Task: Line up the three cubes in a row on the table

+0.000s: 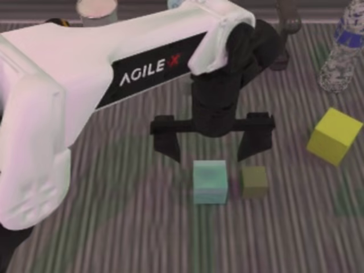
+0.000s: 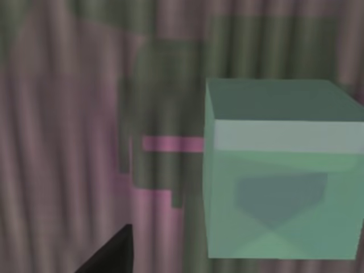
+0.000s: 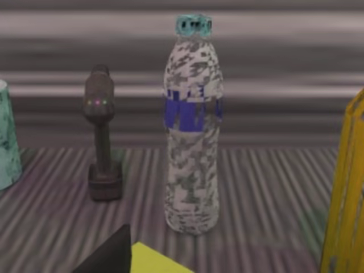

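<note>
**Mint and olive cubes side by side, yellow cube off to the right**

You have the pale mint-teal cube (image 1: 210, 181) sitting flat on the striped table (image 1: 114, 227) near the middle, with the smaller olive-green cube (image 1: 254, 181) just beside it on its right, a narrow gap between them. The bright yellow cube (image 1: 334, 136) lies well apart, toward the table's right side and a little farther back, turned at an angle to the other two.

Your left gripper (image 1: 211, 143) hangs just behind the mint cube with its two dark fingers spread wide and nothing between them. One finger stands behind the cube's left edge, the other behind the olive cube. In the left wrist view the mint cube (image 2: 282, 170) fills much of the picture, resting on the table.

Your right arm does not show from above. Its wrist view catches a corner of the yellow cube (image 3: 156, 259), and you cannot tell there how its fingers stand.

Behind, you see a speckled bottle (image 3: 193, 128) with a blue band and a dark drill-like tool (image 3: 102, 142) standing upright.
</note>
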Controlling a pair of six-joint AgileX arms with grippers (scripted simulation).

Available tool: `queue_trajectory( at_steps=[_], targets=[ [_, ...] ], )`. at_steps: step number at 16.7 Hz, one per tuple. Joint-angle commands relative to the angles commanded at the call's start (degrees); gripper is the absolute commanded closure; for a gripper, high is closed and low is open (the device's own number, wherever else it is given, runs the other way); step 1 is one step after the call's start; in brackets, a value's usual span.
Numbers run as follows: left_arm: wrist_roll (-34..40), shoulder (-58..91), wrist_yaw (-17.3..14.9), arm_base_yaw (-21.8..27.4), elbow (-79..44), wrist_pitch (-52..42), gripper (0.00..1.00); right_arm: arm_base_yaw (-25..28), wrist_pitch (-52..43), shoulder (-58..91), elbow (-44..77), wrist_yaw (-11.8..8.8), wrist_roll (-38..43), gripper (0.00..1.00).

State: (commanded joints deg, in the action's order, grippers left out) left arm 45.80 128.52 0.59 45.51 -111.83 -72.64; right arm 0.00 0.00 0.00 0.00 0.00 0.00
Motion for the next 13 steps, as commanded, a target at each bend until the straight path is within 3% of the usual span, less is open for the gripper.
queue_trajectory(
  at_steps=[7,13],
  targets=[
    [-0.32,-1.70,0.06,-0.68,1.31,0.85,0.00,0.24,-1.19,1.58,1.57,-0.09,-0.74,0.00],
    [-4.71,-20.75,0.51,-9.06,18.72,12.13,0.00,1.78,-12.84,19.67,18.64,-0.15,-8.00,0.00]
  ],
)
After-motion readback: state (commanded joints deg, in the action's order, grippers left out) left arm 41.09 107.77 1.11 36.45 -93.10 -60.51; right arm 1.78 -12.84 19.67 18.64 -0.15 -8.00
